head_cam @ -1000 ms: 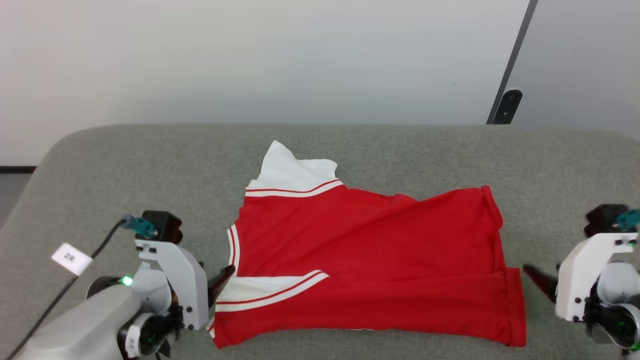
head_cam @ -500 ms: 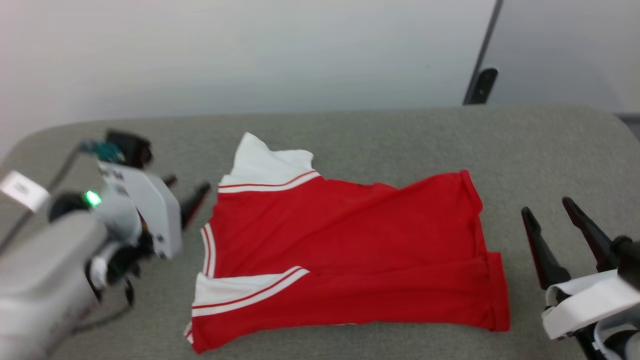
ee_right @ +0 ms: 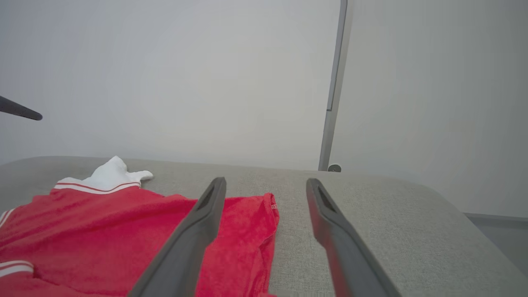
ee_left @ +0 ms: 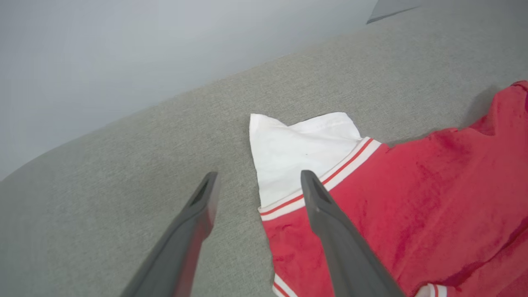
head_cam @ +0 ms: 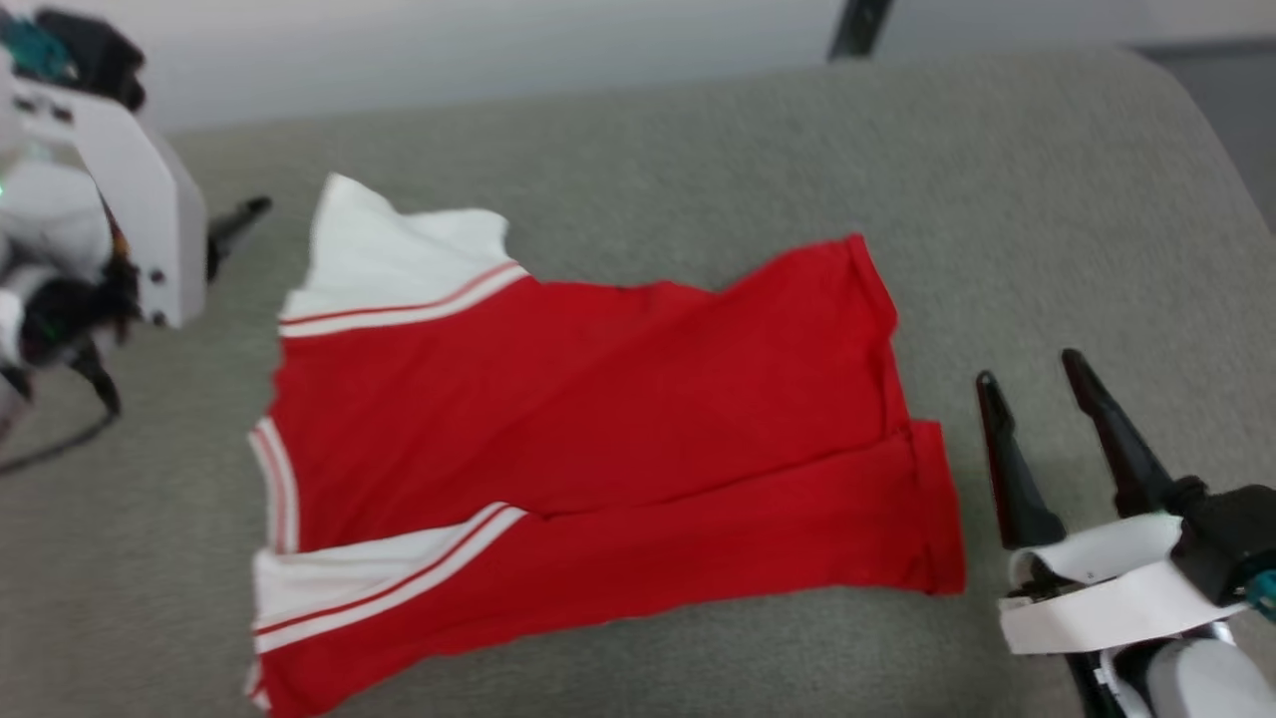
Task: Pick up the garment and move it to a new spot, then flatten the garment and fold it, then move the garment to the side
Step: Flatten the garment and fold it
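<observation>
- The head view is motion-blurred. Its left edge cuts off part of the left gripper [ee_left: 259, 179], with one dark fingertip showing just left of the garment [head_cam: 598, 419].
- One garment lies partly folded on the grey cushion [head_cam: 698, 130], with two white sleeves at its left end.
- Left gripper: fingers spread and empty, beside the garment's far sleeve.
- Right gripper [head_cam: 1030, 371]: fingers spread and empty, just right of the garment's hem.

The garment [head_cam: 598, 419], a bright red short-sleeved shirt, lies spread across the middle of the head view on a grey upholstered surface [head_cam: 698, 130]. One white sleeve [head_cam: 389, 249], edged by a red-striped white band, points to the upper left. The other sleeve [head_cam: 349, 583] lies folded in at the lower left. The shirt's lower long edge is folded over its body, and the hem is at the right.
</observation>
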`<state>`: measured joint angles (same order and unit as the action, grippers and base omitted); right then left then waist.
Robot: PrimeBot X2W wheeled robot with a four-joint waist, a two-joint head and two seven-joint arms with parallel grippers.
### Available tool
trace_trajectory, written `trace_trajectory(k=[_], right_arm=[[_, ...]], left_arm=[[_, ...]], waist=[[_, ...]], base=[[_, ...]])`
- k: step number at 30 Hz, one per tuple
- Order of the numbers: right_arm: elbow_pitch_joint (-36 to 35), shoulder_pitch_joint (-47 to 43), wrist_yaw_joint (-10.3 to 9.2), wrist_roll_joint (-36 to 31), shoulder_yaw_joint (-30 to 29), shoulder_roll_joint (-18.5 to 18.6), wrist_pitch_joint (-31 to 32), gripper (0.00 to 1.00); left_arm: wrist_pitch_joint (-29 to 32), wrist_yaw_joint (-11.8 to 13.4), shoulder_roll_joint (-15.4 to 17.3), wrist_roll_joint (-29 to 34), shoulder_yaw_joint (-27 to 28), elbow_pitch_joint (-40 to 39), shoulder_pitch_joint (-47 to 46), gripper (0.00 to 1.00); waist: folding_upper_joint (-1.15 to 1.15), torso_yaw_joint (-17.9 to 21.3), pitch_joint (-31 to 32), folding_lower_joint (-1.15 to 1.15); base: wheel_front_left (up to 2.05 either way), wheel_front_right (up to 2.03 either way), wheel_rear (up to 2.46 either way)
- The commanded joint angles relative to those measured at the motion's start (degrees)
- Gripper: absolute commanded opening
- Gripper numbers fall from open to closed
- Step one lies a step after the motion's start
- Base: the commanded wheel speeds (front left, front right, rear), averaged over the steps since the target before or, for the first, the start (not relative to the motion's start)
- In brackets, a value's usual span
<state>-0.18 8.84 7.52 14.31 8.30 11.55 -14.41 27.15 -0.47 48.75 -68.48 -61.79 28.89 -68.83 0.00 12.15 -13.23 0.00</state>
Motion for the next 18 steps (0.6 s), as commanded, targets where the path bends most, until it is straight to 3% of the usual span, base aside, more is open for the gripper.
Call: trace_trajectory(k=[1,9,18], right_arm=[[0.15,1.22,-0.07,-0.39,0.75,-1.09,-0.48,1.0],[-0.39,2.86,-0.07,-0.51,2.32,-3.95,-0.8,1.0],[-0.14,3.22,-0.07,-0.69,3.05,-5.22,-0.84,1.0]], left_arm=[[3.1,-0.18,0.55,0.74,-0.48,0.85,-2.33,1.0],[11.66,-1.69,2.14,2.83,-2.38,3.86,-8.33,1.0],[15.14,-2.09,2.19,2.75,-2.9,7.36,-10.2,1.0]], waist=[[0.0,7.15,-8.18,0.0],[0.0,11.41,-13.24,0.0],[0.0,13.34,-15.35,0.0]], base=[[0.0,0.0,0.0],[0.0,0.0,0.0],[0.0,0.0,0.0]])
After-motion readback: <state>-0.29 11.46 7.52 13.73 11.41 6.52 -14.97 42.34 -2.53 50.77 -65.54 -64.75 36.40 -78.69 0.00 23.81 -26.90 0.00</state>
